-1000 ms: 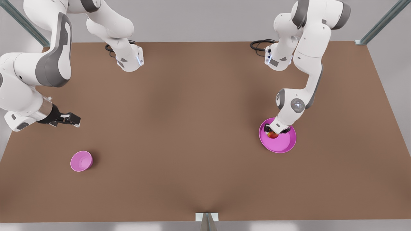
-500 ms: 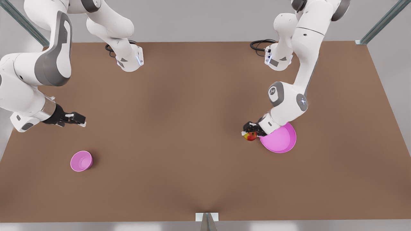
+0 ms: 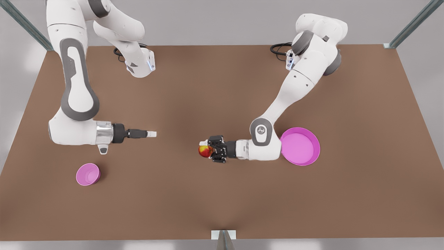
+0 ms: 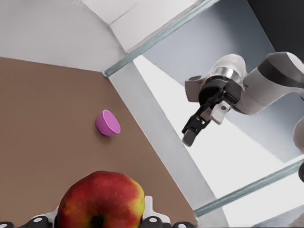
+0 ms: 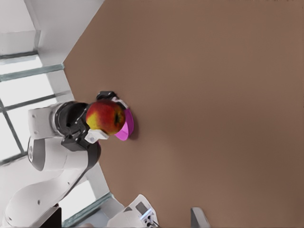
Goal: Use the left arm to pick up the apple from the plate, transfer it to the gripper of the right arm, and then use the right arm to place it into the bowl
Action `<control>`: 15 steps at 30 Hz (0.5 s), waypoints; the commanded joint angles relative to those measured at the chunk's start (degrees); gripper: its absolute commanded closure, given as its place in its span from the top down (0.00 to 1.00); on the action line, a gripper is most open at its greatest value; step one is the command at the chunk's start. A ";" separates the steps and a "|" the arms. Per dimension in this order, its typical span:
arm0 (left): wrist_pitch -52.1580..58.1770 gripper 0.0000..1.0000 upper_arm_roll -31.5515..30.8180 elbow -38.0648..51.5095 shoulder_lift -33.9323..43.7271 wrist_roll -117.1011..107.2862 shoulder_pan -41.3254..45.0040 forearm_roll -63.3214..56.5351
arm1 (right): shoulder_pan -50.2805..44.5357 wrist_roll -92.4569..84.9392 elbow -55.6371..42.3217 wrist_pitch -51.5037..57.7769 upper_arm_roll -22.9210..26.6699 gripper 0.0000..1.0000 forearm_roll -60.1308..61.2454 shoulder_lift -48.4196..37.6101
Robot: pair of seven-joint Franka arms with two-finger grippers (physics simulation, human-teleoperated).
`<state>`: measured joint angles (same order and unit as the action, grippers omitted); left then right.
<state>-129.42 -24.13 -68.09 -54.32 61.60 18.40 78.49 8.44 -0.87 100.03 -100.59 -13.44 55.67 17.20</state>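
Brown tabletop [image 3: 222,86] with grey walls around it, that's my whole workspace.

**Front view:**
- The left gripper [image 3: 205,150] is pinching the apple [image 3: 204,151]. It's held above the table, close to the middle of it.
- That arm reaches in level from the 3 o'clock side, fingers pointing toward 9 o'clock.
- The plate [image 3: 300,163] sits on the table at 3 o'clock from the apple, just behind the arm's wrist, with nothing on it.
- The right gripper [image 3: 151,133] is at about 9 o'clock from the apple, pointing back at it, with a clear gap between the two.
- The bowl [image 3: 87,174] is way out at roughly 8 o'clock from the apple, near the right arm's wrist and below it in the picture.

**Left wrist view:**
- The apple [image 4: 100,199] sits right up close between this gripper's pads, red with a yellow edge and the dark dimple facing the camera.
- Farther off I can see the bowl [image 4: 108,123] on the brown surface.
- The other arm's gripper [image 4: 191,134] is angled toward me.

**Right wrist view:**
- The apple [image 5: 105,117] is clamped in the far gripper [image 5: 102,119], with a sliver of the pink plate [image 5: 128,128] poking out behind it.
- This arm's own fingertips [image 5: 137,209] sit spread apart with nothing between them.
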 commanded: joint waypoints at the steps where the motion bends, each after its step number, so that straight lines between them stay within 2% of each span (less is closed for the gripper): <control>1: -2.23 0.62 -1.01 0.77 -1.40 67.05 0.76 5.26 | 0.70 -22.31 2.79 -4.88 -0.19 1.00 11.29 0.46; 4: -5.31 0.62 -3.82 5.51 -5.27 73.40 1.91 6.77 | -2.29 -47.20 7.98 -16.92 -3.26 1.00 25.80 3.28; 10: -5.75 0.62 -3.91 5.86 -5.80 73.92 1.99 8.52 | -4.40 -69.79 8.86 -20.79 -3.70 1.00 37.75 8.55; 13: -5.84 0.62 -3.91 5.86 -6.06 74.01 2.35 8.61 | -6.07 -89.04 9.74 -22.46 -3.88 1.00 48.30 12.50; 15: -5.84 0.62 -3.91 5.86 -6.06 74.01 2.43 8.61 | -6.07 -89.75 7.63 -22.20 -3.88 1.00 47.95 13.21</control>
<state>-135.18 -27.99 -62.26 -60.48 103.15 20.81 86.81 2.45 -39.41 108.03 -119.70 -17.29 98.98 30.00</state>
